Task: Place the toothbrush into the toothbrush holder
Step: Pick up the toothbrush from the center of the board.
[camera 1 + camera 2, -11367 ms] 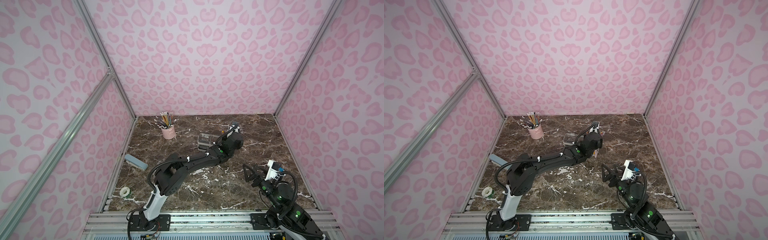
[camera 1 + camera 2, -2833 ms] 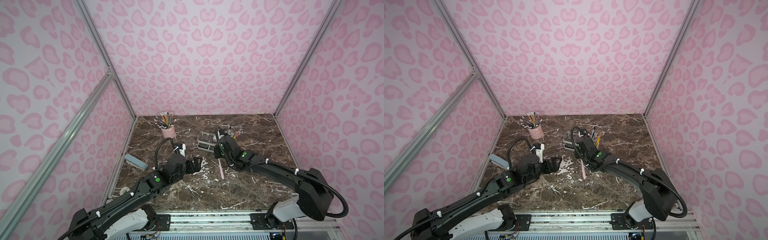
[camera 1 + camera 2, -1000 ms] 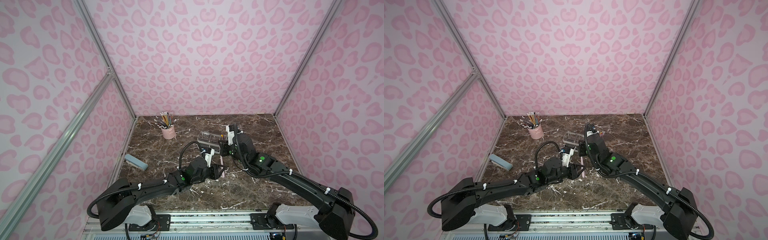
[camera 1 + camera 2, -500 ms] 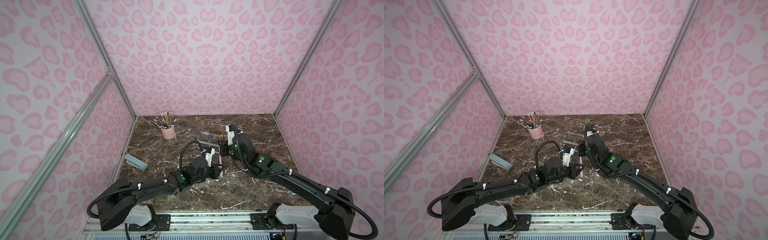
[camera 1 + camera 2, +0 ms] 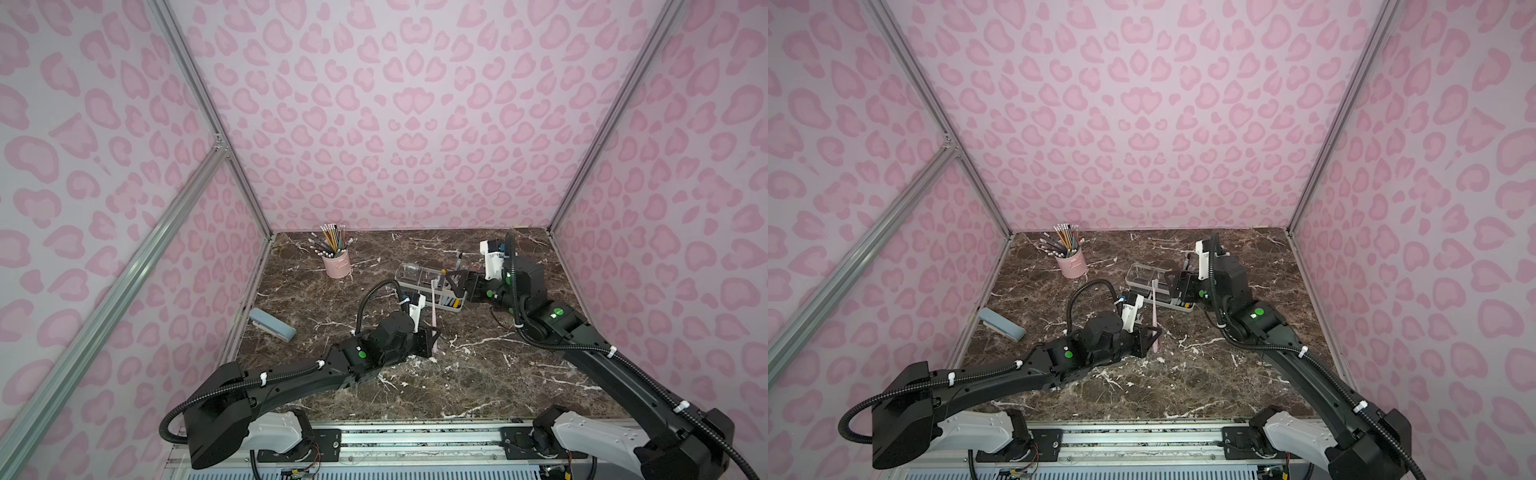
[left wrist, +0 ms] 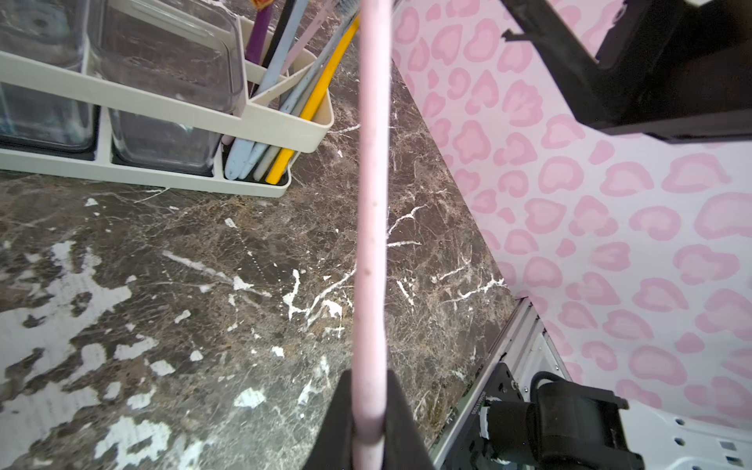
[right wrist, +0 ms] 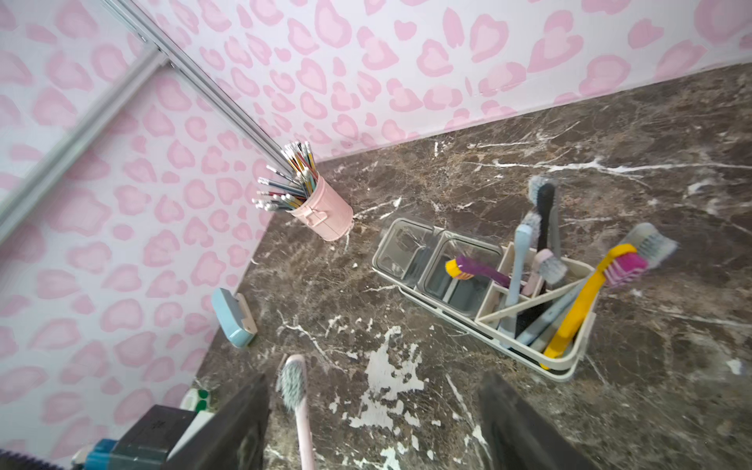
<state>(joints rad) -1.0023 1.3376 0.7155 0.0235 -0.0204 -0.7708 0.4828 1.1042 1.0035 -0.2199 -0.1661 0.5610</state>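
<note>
Enclosure: pink heart-spotted walls; brown marble tabletop.

Toothbrush: pink. Long axis near vertical, bristle head up, handle end down. It stands just on the robot's side of the toothbrush holder, outside it.

Left gripper: clamped on the handle's low end.

Right gripper: jaws spread wide, gripping nothing, by the holder's slotted end. In the right wrist view the brush head sits close beside one finger.

Toothbrush holder: two clear boxes, with several other brushes in the slots.

Pencil cup: pink, beyond the holder on the left arm's side.

Blue-grey case: flat, well apart from the holder, by the wall on the left arm's side.
</note>
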